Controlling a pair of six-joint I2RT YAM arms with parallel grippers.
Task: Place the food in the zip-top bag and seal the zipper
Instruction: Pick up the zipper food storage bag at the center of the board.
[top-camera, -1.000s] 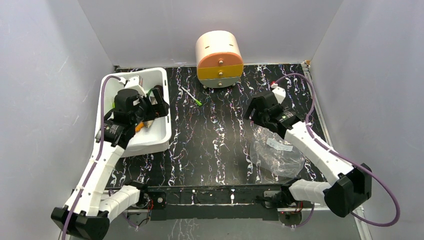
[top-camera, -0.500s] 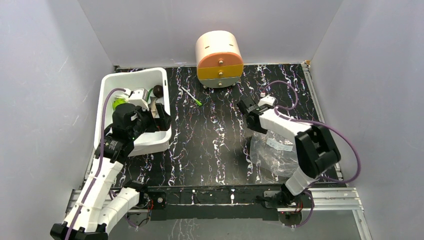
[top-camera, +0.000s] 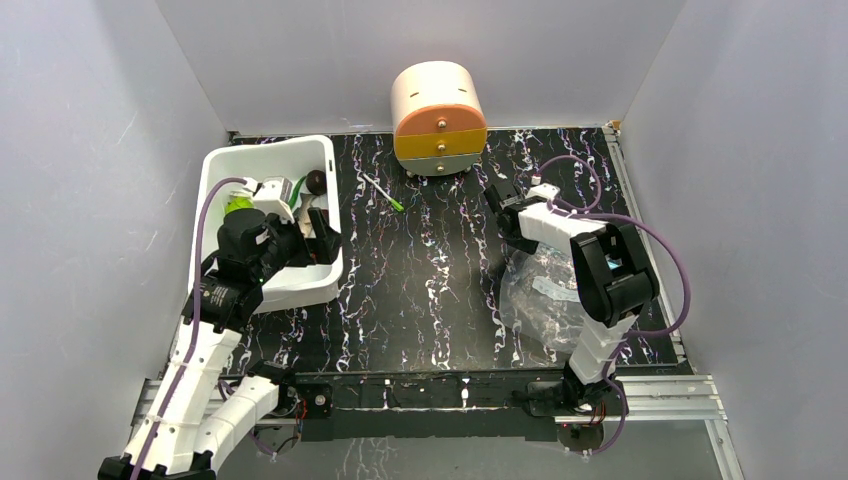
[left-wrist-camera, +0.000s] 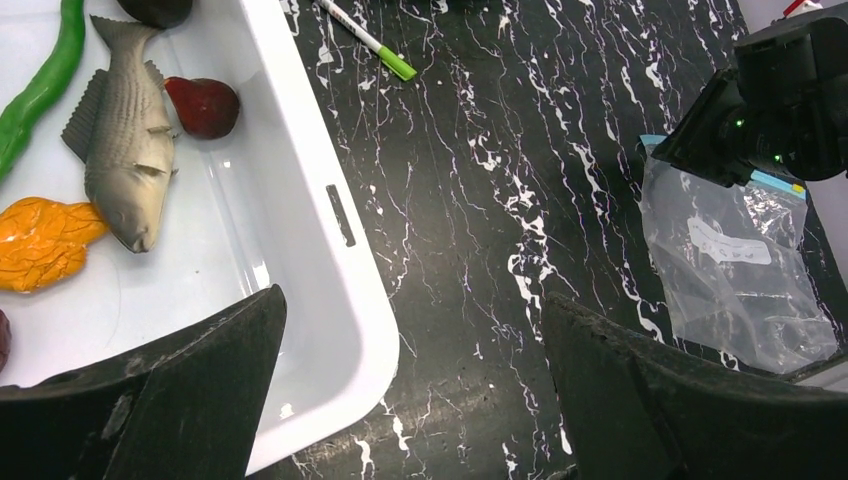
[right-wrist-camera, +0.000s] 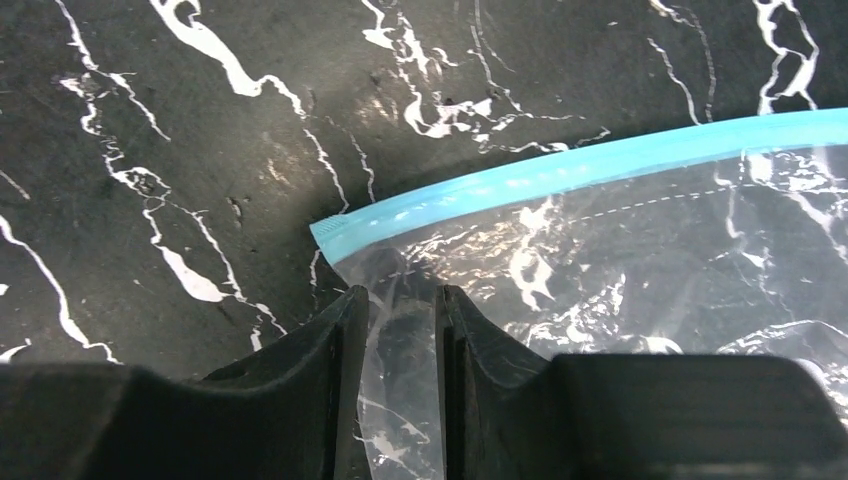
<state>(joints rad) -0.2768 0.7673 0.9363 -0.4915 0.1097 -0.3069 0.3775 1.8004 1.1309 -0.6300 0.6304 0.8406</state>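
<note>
Right tool (right-wrist-camera: 402, 297) narrower now, barely agape astride zip-top bag (right-wrist-camera: 650, 270)

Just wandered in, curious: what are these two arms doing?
The right gripper sits at a corner of the zip-top bag, jaws a narrow gap apart astride the plastic below the teal zipper. The left gripper hovers, jaws wide open, over the rim of the tub holding the fish, green pepper and orange lump. The bag looks empty.

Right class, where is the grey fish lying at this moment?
Left wrist view: the grey fish lies inside the white tub on the left side, between the green pepper and the dark red ball, orange lump by its head.
</note>
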